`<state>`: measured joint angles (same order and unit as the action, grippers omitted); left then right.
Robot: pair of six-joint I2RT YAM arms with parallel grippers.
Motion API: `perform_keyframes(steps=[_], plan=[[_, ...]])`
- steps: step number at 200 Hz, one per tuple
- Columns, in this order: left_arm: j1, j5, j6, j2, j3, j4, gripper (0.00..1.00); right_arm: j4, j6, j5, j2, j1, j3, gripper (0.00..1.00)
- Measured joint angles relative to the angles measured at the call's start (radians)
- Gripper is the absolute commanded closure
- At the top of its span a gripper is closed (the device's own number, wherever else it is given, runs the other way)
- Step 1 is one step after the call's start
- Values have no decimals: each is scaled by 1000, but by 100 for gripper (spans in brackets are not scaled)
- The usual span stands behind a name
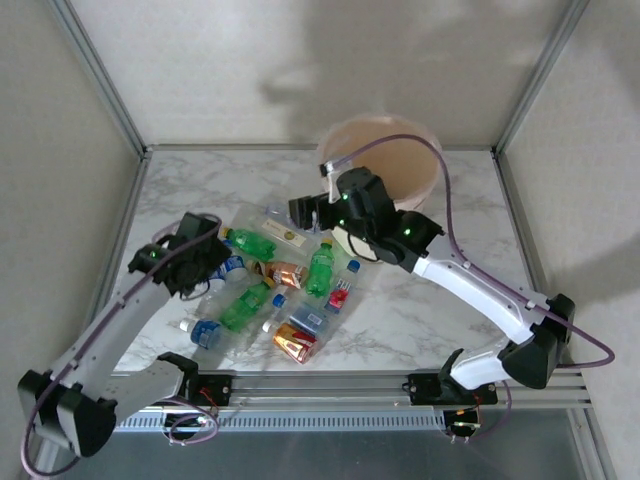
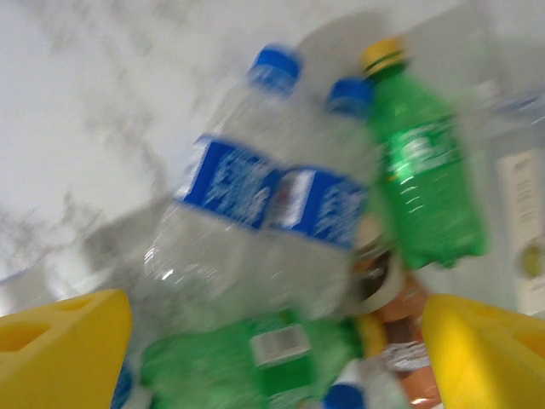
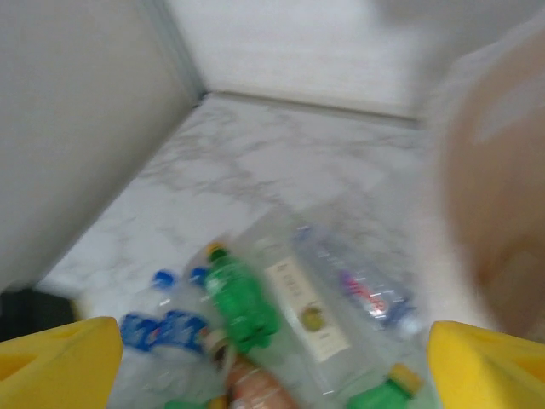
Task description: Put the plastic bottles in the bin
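**Worktop and containers.** The white marbled worktop (image 1: 420, 310) carries one container: the bin (image 1: 405, 165), a round peach-cream wastebasket standing upright at the far centre-right. The part of its interior seen from above is plain peach wall. The near part of its mouth is hidden behind the right arm, so its contents cannot be confirmed. In the right wrist view the bin (image 3: 502, 204) is a blurred mass at the right edge.

**Plastic bottles.** The plastic bottles (image 1: 285, 290) lie on their sides in a loose cluster on the worktop, just in front of and left of the bin, outside it. The cluster includes:
- a green bottle (image 1: 320, 266);
- a copper-labelled bottle (image 1: 296, 342);
- two clear blue-capped bottles (image 2: 255, 204) lying side by side, touching;
- a green yellow-capped bottle (image 2: 426, 179) just beside them.

**Left pincer.** The left pincer (image 2: 272, 362) hangs over the left edge of the cluster. Its yellow fingers (image 2: 60, 349) are spread wide and grip nothing.

**Right pincer.** The right pincer (image 3: 272, 366) is above the far side of the cluster, near the bin. Its fingers are also spread wide and grip nothing.
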<state>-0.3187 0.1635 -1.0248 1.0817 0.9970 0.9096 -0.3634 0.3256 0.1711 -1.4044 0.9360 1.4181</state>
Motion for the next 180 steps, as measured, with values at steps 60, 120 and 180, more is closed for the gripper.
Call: perform_keyframes(steps=[60, 120, 180], plan=[[35, 105, 244, 256, 212, -279, 6, 8, -40, -174, -148, 272, -20, 12], [126, 145, 356, 264, 234, -431, 5, -15, -91, -201, -419, 404, 44, 13], [195, 126, 367, 256, 212, -491, 7, -69, -140, -202, -638, 451, 220, 16]])
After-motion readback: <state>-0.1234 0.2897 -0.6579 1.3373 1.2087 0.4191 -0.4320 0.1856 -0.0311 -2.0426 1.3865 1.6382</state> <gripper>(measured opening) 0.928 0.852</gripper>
